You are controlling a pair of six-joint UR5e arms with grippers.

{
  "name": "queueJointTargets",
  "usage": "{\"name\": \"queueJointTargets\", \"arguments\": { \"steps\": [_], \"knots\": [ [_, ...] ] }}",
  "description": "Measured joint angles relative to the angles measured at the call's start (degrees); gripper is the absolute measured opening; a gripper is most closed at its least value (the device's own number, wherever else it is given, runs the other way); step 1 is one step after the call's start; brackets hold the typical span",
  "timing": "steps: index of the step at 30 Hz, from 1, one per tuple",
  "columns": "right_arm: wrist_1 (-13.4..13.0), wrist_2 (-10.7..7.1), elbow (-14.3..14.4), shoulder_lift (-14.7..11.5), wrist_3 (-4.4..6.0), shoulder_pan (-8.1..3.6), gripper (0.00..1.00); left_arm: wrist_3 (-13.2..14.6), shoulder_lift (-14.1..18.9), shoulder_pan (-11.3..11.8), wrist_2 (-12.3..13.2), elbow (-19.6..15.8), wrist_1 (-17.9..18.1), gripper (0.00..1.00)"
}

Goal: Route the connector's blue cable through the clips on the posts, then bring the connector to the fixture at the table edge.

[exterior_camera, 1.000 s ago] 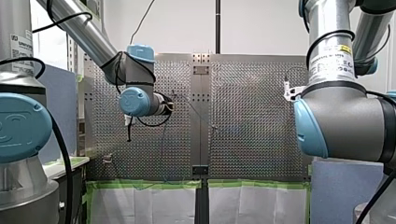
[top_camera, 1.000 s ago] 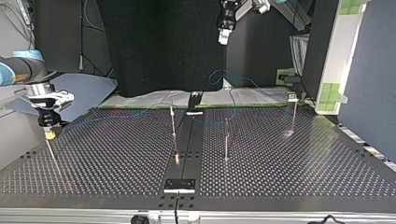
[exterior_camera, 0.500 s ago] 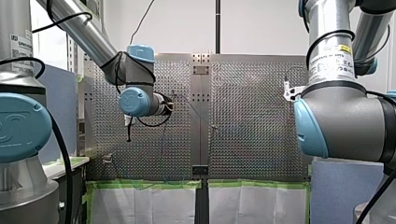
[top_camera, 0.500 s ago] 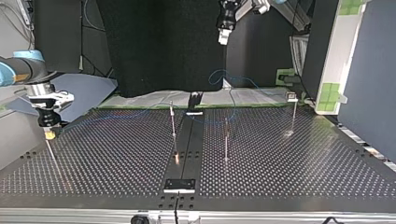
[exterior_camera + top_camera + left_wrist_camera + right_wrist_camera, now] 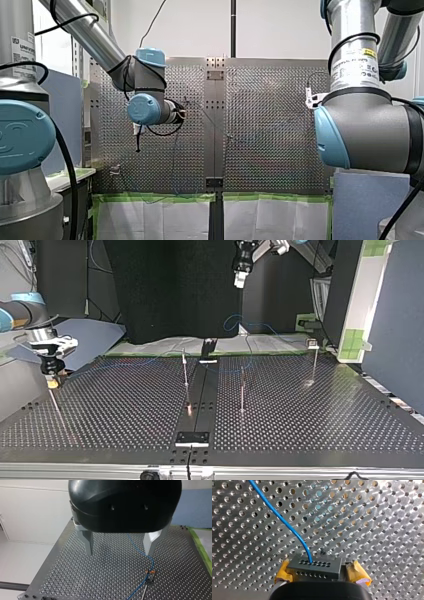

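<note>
Connector [image 5: 314, 567] is pinched between the yellow pads [image 5: 356, 573] of my right gripper [image 5: 319, 570], sitting square across it and close over the perforated table [image 5: 374, 525]. Blue cable [image 5: 283, 522] comes out of the connector's upper row of holes and curves away ahead of the gripper. In the top view that gripper is down at the table's left side, so that's where the connector is right now. Further out there are thin posts [image 5: 185, 371] standing well apart around the middle and right of the table, plus a black block [image 5: 192, 438] at the near edge on the centre strip. My left gripper [image 5: 120, 552] is way up above the far end, with its metal fingers [image 5: 88, 542] spread wide. Looking down from it, the cable runs across the table and meets a clip [image 5: 150, 572] on top of one post.
</note>
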Motion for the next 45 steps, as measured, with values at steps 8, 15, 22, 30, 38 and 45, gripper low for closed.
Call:
{"name": "queueJointTargets", "arguments": {
  "steps": [8,15,22,30,38,45],
  "knots": [
    [0.00,0.01,0.00,-0.01,0.00,0.00,1.00,0.00,0.03,-0.01,-0.01,0.00,0.00,0.99],
    [0.00,0.00,0.00,-0.01,0.00,-0.01,1.00,0.00,0.02,-0.02,-0.07,0.00,0.03,0.99],
    [0.00,0.00,0.00,-0.01,0.00,0.00,1.00,0.00,0.03,0.01,-0.25,-0.01,0.22,0.99],
    [0.00,0.00,0.00,-0.01,0.00,0.00,1.00,0.38,0.02,0.01,-0.36,-0.01,0.45,0.99],
    [0.00,0.00,0.00,-0.01,0.00,0.00,1.00,0.85,-0.04,0.01,-0.36,0.00,0.61,0.99],
    [0.00,0.00,0.00,-0.01,0.00,0.00,1.00,0.88,-0.06,0.02,-0.37,0.00,0.62,0.99]
  ]
}}
